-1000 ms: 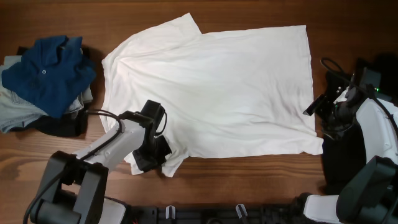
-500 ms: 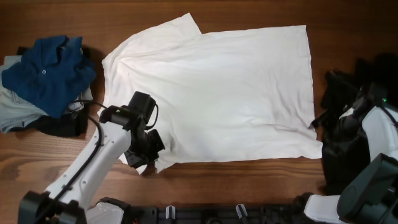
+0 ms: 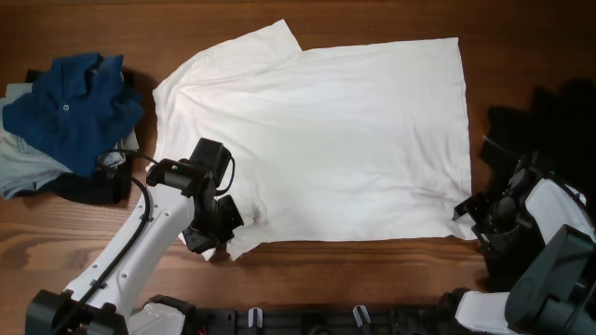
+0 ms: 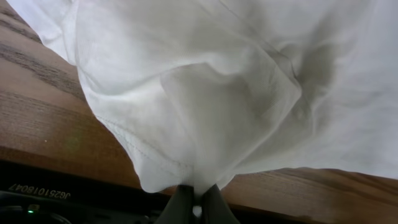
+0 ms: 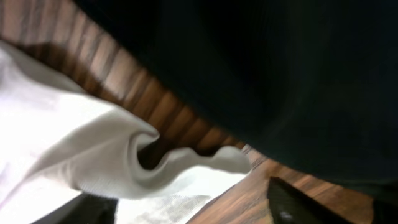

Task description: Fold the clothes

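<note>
At the near left of the wooden table (image 3: pixel 372 270), the left gripper (image 3: pixel 214 231) was pinched tight on a bunched hem corner of the white shirt (image 3: pixel 326 140). The wrist camera showed the cloth puckered right where the jaws met. Over at the near right corner, the right gripper (image 3: pixel 468 208) had its jaws standing wide, with the shirt's curled hem lying between them and not clamped. Couldn't tell if the fingers actually touched the fabric.

The shirt itself was spread mostly flat across the middle of the table, one sleeve poking toward the far side. A blue polo (image 3: pixel 70 107) sat on a pile of clothes at the left edge, and a black heap of cloth (image 3: pixel 526 130) lay at the right edge beside the right arm.

The left wrist view caught a small printed code (image 4: pixel 40 190) on the dark edge below the table, flipped but still readable.
</note>
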Controlling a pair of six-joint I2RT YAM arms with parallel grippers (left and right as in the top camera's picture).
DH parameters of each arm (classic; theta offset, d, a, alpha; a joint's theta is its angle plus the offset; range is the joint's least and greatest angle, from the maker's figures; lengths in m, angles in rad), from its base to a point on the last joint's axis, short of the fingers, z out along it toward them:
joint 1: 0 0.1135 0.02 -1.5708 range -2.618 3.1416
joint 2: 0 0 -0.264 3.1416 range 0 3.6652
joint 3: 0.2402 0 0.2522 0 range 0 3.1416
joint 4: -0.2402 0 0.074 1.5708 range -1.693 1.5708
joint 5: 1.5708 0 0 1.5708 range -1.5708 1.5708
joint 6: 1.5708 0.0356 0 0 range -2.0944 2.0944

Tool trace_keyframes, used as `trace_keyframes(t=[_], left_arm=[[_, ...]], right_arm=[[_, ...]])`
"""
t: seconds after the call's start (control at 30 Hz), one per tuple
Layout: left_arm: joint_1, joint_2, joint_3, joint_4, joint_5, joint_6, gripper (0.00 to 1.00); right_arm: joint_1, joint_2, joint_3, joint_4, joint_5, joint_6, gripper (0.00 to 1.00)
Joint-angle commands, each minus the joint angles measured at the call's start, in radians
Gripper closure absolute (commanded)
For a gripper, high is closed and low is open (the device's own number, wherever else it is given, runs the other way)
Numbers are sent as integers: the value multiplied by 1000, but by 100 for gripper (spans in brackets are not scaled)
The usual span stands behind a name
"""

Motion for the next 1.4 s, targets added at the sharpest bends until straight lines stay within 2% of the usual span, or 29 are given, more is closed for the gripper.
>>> trace_keyframes(t=[0.0,0.07,0.13,0.23,0.3,0.43,0.7,0.97,1.07,1.37], left_arm=[[7,-13,10,-4,-28,13,96],[7,-13,11,-5,-39,13,96],[7,-13,15,-9,-47,13,96],[7,-15,16,-8,-53,13,96],[8,-15,16,-8,-57,13,96],[8,-15,38,-24,-77,35,96],[8,-41,161,-161,-197,35,96],[7,-79,189,-205,-239,35,96],[7,-78,191,-190,-272,36,96],[7,-71,191,37,-277,237,96]], right_arm=[[-4,7,-16,32,63,35,33],[-4,7,-33,72,63,57,38],[-4,7,-58,97,63,55,50],[-4,7,-75,90,62,53,86],[-4,6,-71,79,61,37,96],[-4,-13,-11,-12,34,-12,96],[-4,-164,135,-191,-51,-129,96],[-4,-368,211,-263,-127,-124,96],[-4,-402,214,-259,-127,-104,96],[-4,-307,214,-134,-181,-47,96]])
